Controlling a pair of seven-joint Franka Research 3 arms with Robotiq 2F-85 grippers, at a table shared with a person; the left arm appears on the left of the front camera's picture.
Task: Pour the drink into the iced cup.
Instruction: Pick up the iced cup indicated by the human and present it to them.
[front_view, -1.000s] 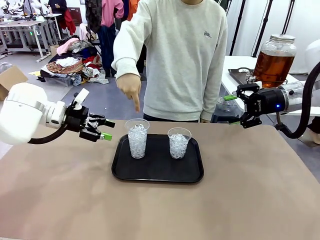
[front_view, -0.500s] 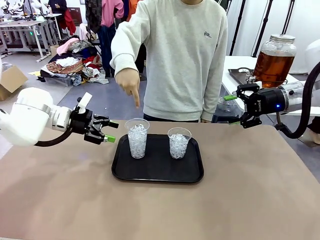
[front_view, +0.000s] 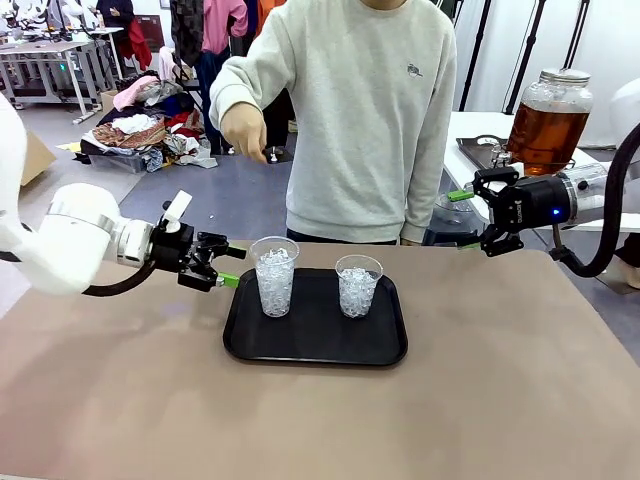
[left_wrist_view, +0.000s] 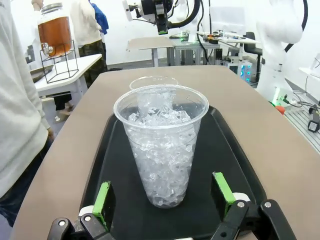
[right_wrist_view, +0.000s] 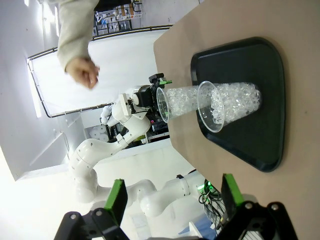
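Note:
Two clear plastic cups full of ice stand on a black tray (front_view: 315, 345): the left cup (front_view: 274, 277) and the right cup (front_view: 358, 286). My left gripper (front_view: 228, 266) is open and level, just left of the left cup (left_wrist_view: 161, 145), which stands between and a little beyond its green pads (left_wrist_view: 103, 199). My right gripper (front_view: 463, 220) hangs open off the table's far right corner, looking sideways at both cups (right_wrist_view: 220, 102). The drink, an amber liquid, fills a glass dispenser jar (front_view: 547, 125) on a side table behind the right arm.
A person in a grey sweatshirt stands at the far edge, one hand (front_view: 245, 130) raised above and behind the left cup. The brown table (front_view: 320, 420) is bare in front of the tray. The jar (left_wrist_view: 55, 32) sits on a wire stand.
My left gripper has moved right, up to the left cup. The person's hand, which pointed down at that cup, has lifted and drawn back. The right arm has stayed still.

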